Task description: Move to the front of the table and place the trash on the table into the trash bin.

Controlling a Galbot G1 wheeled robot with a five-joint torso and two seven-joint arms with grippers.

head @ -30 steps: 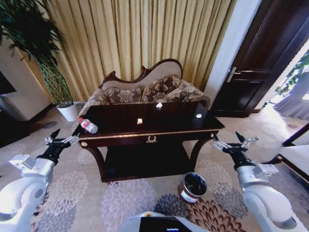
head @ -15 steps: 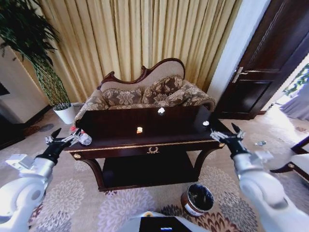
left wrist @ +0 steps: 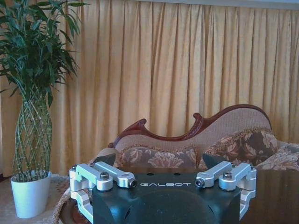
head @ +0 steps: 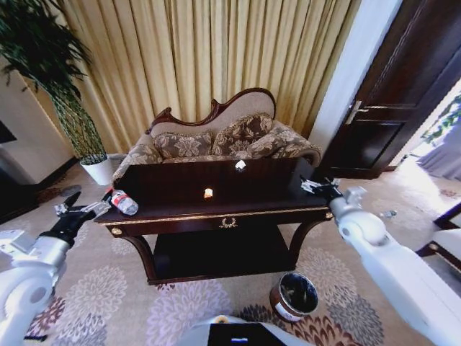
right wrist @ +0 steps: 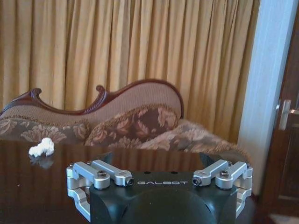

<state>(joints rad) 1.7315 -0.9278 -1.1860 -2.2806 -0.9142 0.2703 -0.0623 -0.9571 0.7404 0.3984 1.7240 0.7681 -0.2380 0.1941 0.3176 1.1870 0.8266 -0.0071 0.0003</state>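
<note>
From the head, the plastic bottle (head: 123, 202) lies at the table's (head: 216, 210) left end beside the open, empty left claw (head: 78, 210), scraps (head: 208, 193) mid-table, the trash bin (head: 294, 296) on the carpet near-right, while the open, empty right claw (head: 314, 187) hovers over the right end; the right wrist shows a white scrap (right wrist: 41, 147) before the sofa (right wrist: 117, 122).

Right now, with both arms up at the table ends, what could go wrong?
The bottle lies on its side at the table corner near the left gripper; a nudge could roll it off. The right gripper sits over the table's right end, where a white scrap could get swept away. The trash bin stands low beside the table leg.
</note>
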